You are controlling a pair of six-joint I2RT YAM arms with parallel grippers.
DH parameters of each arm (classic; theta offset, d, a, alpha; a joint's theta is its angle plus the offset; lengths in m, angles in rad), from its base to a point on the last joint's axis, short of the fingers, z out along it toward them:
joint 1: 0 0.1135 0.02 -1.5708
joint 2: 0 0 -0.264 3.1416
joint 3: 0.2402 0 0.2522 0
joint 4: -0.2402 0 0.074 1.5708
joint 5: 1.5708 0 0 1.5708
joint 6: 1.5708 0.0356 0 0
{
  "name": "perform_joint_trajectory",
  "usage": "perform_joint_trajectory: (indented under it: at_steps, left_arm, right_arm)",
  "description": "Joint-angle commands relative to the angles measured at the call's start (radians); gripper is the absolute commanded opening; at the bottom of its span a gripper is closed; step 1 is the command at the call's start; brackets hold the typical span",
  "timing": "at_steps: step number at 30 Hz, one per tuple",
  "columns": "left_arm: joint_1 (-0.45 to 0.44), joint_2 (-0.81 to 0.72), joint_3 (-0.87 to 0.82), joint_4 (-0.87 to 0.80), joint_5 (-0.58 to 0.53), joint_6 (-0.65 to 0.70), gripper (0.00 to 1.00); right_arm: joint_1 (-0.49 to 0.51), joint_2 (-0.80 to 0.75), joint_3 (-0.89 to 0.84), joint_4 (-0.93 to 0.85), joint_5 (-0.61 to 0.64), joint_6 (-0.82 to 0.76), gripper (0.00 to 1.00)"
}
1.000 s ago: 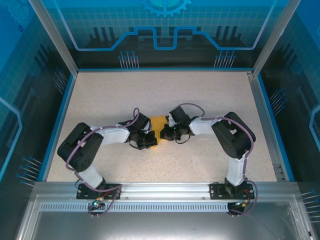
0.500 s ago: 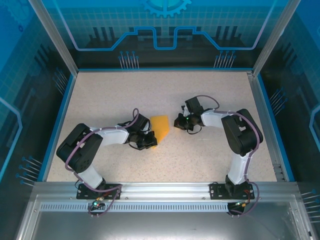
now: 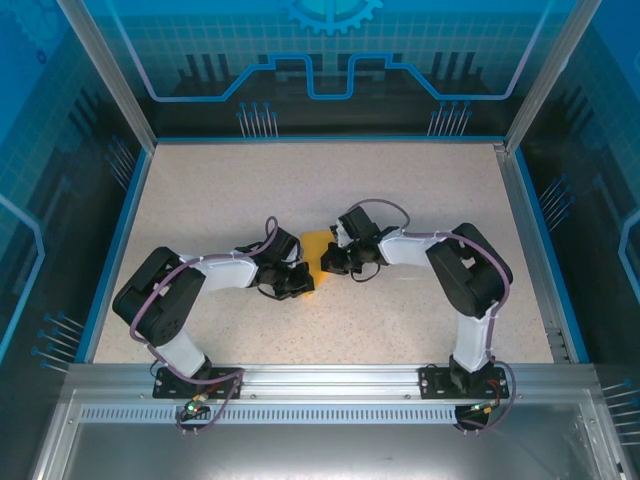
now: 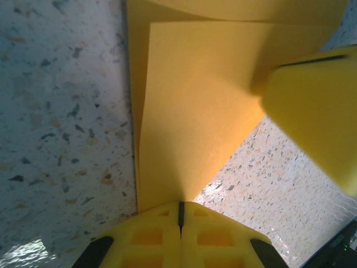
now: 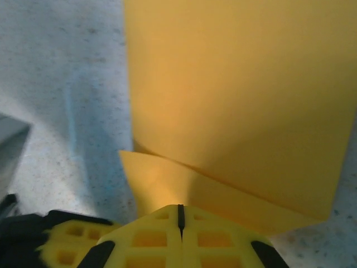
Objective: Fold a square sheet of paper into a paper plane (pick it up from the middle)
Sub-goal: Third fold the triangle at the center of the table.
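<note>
**A:** Item one, the sheet of paper. Location and condition?

**B:** Orange-yellow, plain and thin. It lies on the speckled table near the middle, between the two arms. It is not a flat square: it is folded over on itself, one layer lying on another along a slanted edge. It tapers to a point at the left arm's end. Not yet a dart.

**A:** Item two, left gripper. State and purpose?

**B:** Fingers together, no gap at the seam. The paper's narrow tip runs beneath them and shows face-on, so it is not nipped between them. My judgement is that the closed tips bear down as an anchor, so the sheet cannot slide while the other arm works. The contact itself is hidden under the pads.

**A:** Item three, right gripper.

**B:** Fingers together as well, nothing between them. It sits over the sheet from the opposite side, just beside the left gripper. One of its yellow fingers hangs above the folded layer in the left wrist view. Likely purpose: closed tips make a blunt tool for flattening a flap or sharpening a crease against the table.

**A:** Stage of work?

**B:** Part-way through folding, I judge. The first folds are laid and the centre crease and wings are outstanding.

**A:** Hazards?

**B:** Thin paper may creep or spring open if the anchoring tips lift or drag.
</note>
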Motion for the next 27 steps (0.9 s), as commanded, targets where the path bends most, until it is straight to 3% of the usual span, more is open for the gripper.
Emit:
perform_joint_trajectory:
  at_steps: [1,12,27]
  left_arm:
    - [-0.007,0.007,-0.028,-0.119,-0.067,0.022,0.0]
    - [-0.007,-0.06,0.065,-0.044,-0.054,0.078,0.01]
    - [-0.006,0.074,0.068,-0.063,-0.079,0.087,0.02]
  right_arm:
    - [-0.004,0.047,0.019,-0.013,-0.025,0.022,0.02]
    - [-0.011,0.092,0.016,-0.08,0.012,0.015,0.02]
    - [-0.022,0.122,0.015,-0.091,0.006,0.025,0.01]
